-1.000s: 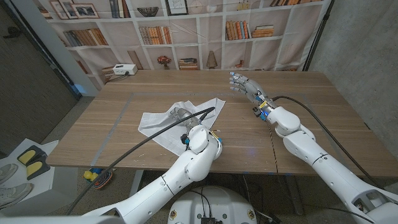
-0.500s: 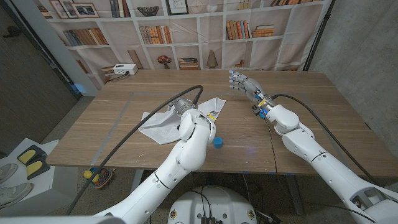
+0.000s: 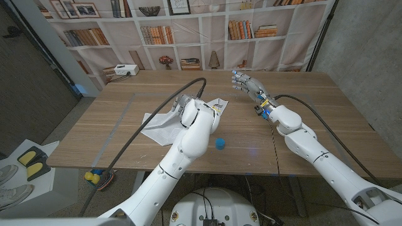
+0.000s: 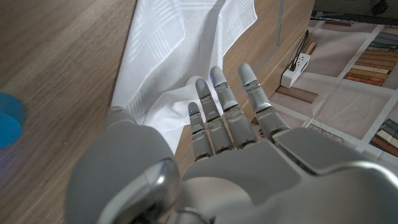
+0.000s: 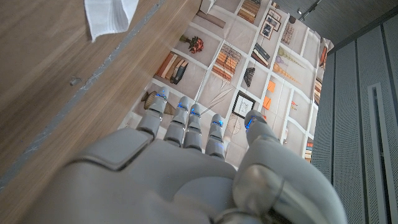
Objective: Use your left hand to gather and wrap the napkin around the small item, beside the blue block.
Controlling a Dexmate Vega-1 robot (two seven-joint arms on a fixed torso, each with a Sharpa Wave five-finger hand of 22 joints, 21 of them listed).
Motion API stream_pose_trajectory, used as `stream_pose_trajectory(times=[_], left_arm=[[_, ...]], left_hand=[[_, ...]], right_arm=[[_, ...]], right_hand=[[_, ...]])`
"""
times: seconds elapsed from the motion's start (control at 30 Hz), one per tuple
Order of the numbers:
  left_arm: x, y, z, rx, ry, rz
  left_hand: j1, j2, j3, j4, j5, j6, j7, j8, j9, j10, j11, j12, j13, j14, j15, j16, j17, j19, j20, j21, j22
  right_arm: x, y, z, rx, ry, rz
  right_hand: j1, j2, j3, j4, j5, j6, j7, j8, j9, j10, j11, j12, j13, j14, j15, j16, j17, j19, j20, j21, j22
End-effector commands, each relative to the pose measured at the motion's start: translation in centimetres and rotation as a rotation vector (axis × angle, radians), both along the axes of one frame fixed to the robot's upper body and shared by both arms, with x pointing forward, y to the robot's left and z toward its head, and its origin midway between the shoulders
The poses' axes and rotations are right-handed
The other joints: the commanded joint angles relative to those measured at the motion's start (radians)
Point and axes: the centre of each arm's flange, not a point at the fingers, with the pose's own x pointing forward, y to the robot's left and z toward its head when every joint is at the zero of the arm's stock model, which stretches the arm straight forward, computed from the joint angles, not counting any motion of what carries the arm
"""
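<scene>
A white napkin lies rumpled on the wooden table left of centre, one corner reaching toward the middle. My left hand hovers over its far part with the forearm arched above it. In the left wrist view the fingers stretch out straight over the napkin's folds, holding nothing. The small blue block sits on bare wood near the front edge, to the right of the napkin, and shows again in the left wrist view. I cannot make out the small item. My right hand is raised far right, fingers spread.
A black cable loops from my left arm across the napkin. Another cable runs along my right forearm. A napkin corner shows in the right wrist view. A bookshelf backdrop stands behind the table.
My left arm has swung away from the front edge toward the table's middle, over the napkin, uncovering the blue block. The right arm has stayed still.
</scene>
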Motion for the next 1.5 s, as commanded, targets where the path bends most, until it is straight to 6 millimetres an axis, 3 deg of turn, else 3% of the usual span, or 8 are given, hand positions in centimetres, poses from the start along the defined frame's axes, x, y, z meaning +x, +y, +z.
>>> stream_pose_trajectory(times=[0.03, 0.23, 0.57, 1.2, 1.33, 1.43, 1.5], left_arm=[[0.9, -0.4, -0.8, 0.103, 0.093, 0.128], [1.1, -0.4, -1.6, 0.119, 0.114, 0.180], [2.5, 0.9, -3.5, 0.082, 0.207, 0.213], [5.1, 2.0, -5.9, 0.099, 0.277, 0.263], [5.7, 2.2, -6.3, 0.106, 0.275, 0.270], [6.0, 2.3, -6.5, 0.117, 0.262, 0.260], [6.2, 2.4, -6.6, 0.118, 0.263, 0.257]], left_hand=[[0.039, 0.009, 0.008, -0.014, 0.011, 0.044, -0.004, 0.015, 0.003, 0.035, -0.013, 0.009, 0.001, 0.029, -0.105, 0.013, 0.004, 0.018, -0.008, 0.008, 0.005], [0.097, 0.010, 0.021, -0.044, 0.017, 0.037, -0.016, 0.009, 0.004, 0.024, -0.022, 0.002, 0.004, 0.020, -0.109, 0.008, 0.005, 0.015, -0.010, 0.008, 0.006], [0.075, 0.013, 0.011, -0.031, 0.016, 0.060, -0.006, 0.016, 0.007, 0.025, -0.019, -0.007, 0.001, 0.017, -0.109, 0.007, 0.007, 0.022, -0.015, 0.010, 0.006], [0.170, 0.097, 0.072, -0.066, -0.003, 0.143, 0.007, 0.044, 0.008, 0.098, -0.037, -0.011, -0.009, 0.083, -0.133, 0.028, 0.008, 0.046, -0.031, 0.024, 0.006], [0.244, 0.151, 0.122, -0.104, -0.023, 0.194, 0.023, 0.061, 0.008, 0.142, -0.048, -0.021, -0.027, 0.123, -0.136, 0.039, 0.009, 0.057, -0.036, 0.033, 0.006], [0.345, 0.196, 0.186, -0.170, -0.043, 0.264, 0.035, 0.087, 0.011, 0.216, -0.073, -0.010, -0.021, 0.182, -0.142, 0.066, 0.024, 0.075, -0.050, 0.053, 0.007], [0.384, 0.203, 0.209, -0.195, -0.047, 0.301, 0.039, 0.106, 0.020, 0.244, -0.083, -0.004, -0.013, 0.211, -0.143, 0.085, 0.042, 0.077, -0.052, 0.064, 0.009]], right_arm=[[0.0, -0.2, 0.2, 0.006, -0.004, -0.005], [-0.3, -0.2, 0.0, 0.006, -0.008, -0.003], [-1.0, -0.1, -0.1, -0.002, -0.017, 0.001], [-1.8, -0.7, -0.5, 0.002, -0.015, -0.019], [-1.8, -0.8, -0.5, 0.002, -0.010, -0.024], [-1.7, -0.8, -0.4, 0.002, -0.009, -0.027], [-1.6, -0.8, -0.3, -0.002, -0.012, -0.028]], right_hand=[[0.002, 0.001, 0.001, 0.002, 0.001, 0.009, 0.004, 0.004, 0.005, 0.005, -0.001, -0.001, 0.002, 0.007, -0.001, 0.004, 0.001, 0.008, 0.002, 0.005, 0.005], [0.001, 0.002, 0.001, 0.003, 0.001, 0.008, 0.003, 0.004, 0.005, 0.005, 0.000, -0.001, 0.002, 0.008, 0.000, 0.004, 0.002, 0.007, 0.002, 0.005, 0.005], [-0.001, 0.002, 0.000, 0.004, 0.001, 0.009, 0.004, 0.004, 0.005, 0.006, 0.001, -0.001, 0.002, 0.008, 0.001, 0.004, 0.002, 0.008, 0.003, 0.005, 0.005], [-0.003, 0.000, -0.001, 0.005, 0.000, 0.011, 0.003, 0.005, 0.005, 0.008, 0.003, 0.000, 0.002, 0.008, 0.000, 0.004, 0.003, 0.008, 0.003, 0.005, 0.005], [-0.003, 0.000, -0.002, 0.005, 0.000, 0.011, 0.004, 0.005, 0.005, 0.006, -0.001, -0.001, 0.002, 0.009, -0.001, 0.004, 0.003, 0.007, 0.002, 0.004, 0.005], [-0.004, 0.000, -0.002, 0.005, 0.000, 0.011, 0.004, 0.004, 0.005, 0.006, 0.002, -0.001, 0.002, 0.008, -0.001, 0.004, 0.003, 0.008, 0.002, 0.004, 0.005], [-0.004, 0.000, -0.002, 0.005, 0.000, 0.010, 0.004, 0.004, 0.005, 0.004, 0.000, -0.002, 0.002, 0.008, -0.001, 0.004, 0.003, 0.008, 0.002, 0.004, 0.005]])
